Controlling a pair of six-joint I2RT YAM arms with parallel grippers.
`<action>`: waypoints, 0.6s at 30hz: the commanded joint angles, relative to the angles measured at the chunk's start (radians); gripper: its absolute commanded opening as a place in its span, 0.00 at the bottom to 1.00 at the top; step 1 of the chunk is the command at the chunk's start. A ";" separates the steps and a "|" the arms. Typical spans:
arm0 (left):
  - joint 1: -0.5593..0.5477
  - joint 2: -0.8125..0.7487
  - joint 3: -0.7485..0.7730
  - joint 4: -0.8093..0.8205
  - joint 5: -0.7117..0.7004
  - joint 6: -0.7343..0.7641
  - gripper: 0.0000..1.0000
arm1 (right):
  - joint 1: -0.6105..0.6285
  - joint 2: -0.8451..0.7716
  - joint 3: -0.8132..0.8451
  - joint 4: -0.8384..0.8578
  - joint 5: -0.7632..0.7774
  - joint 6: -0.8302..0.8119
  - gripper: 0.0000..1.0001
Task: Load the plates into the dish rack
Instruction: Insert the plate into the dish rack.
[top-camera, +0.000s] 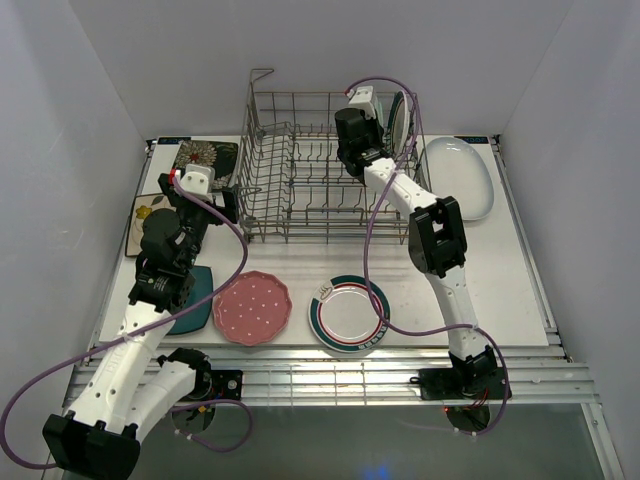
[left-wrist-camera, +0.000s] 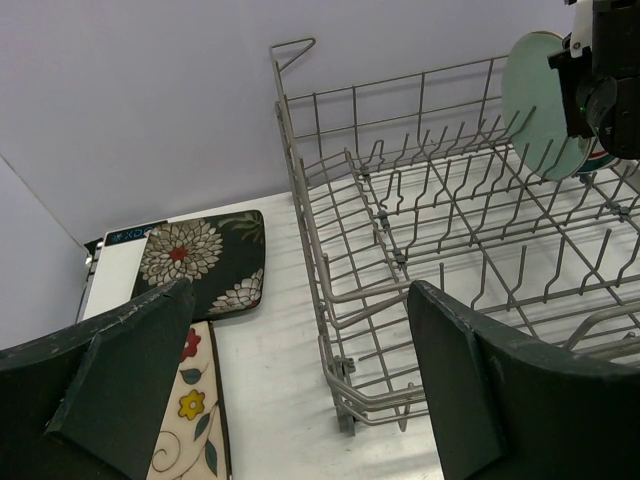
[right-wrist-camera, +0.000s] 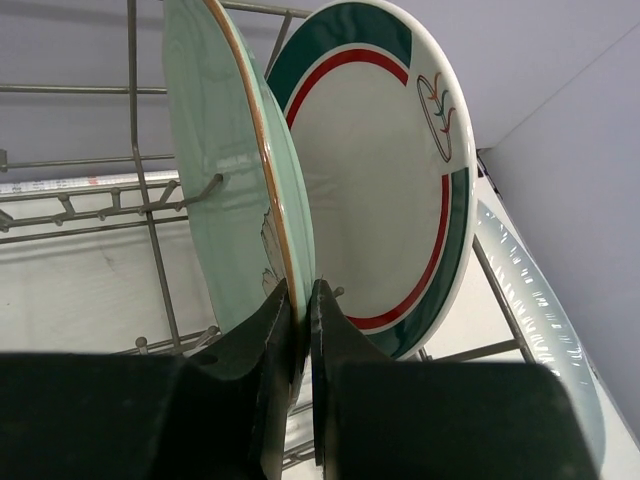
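The dish rack (top-camera: 300, 175) stands at the back middle of the table. At its right end my right gripper (top-camera: 380, 130) is shut on the rim of an upright mint plate (right-wrist-camera: 225, 180), which stands among the tines. Just right of it in the rack is a white green-rimmed plate (right-wrist-camera: 380, 170). My left gripper (left-wrist-camera: 300, 300) hangs open and empty left of the rack's corner (left-wrist-camera: 345, 395), above the black floral square plate (left-wrist-camera: 200, 255) and the cream floral one (left-wrist-camera: 190, 420). On the table in front lie a pink dotted plate (top-camera: 251, 307), another green-rimmed plate (top-camera: 348, 315) and a dark teal plate (top-camera: 195, 300).
A large white oval plate (top-camera: 458, 177) lies right of the rack, close to the right arm's elbow (top-camera: 437, 235). White walls close the table on the left, back and right. The left arm (top-camera: 160, 270) partly covers the teal plate.
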 joint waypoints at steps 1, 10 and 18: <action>-0.003 -0.003 0.001 -0.009 0.015 -0.009 0.98 | 0.019 -0.024 0.028 -0.055 -0.045 0.078 0.08; -0.004 0.006 0.002 -0.009 0.012 -0.008 0.98 | -0.013 -0.076 -0.039 -0.110 -0.120 0.213 0.08; -0.004 0.011 0.004 -0.012 0.005 -0.008 0.98 | -0.030 -0.137 -0.114 -0.115 -0.137 0.254 0.25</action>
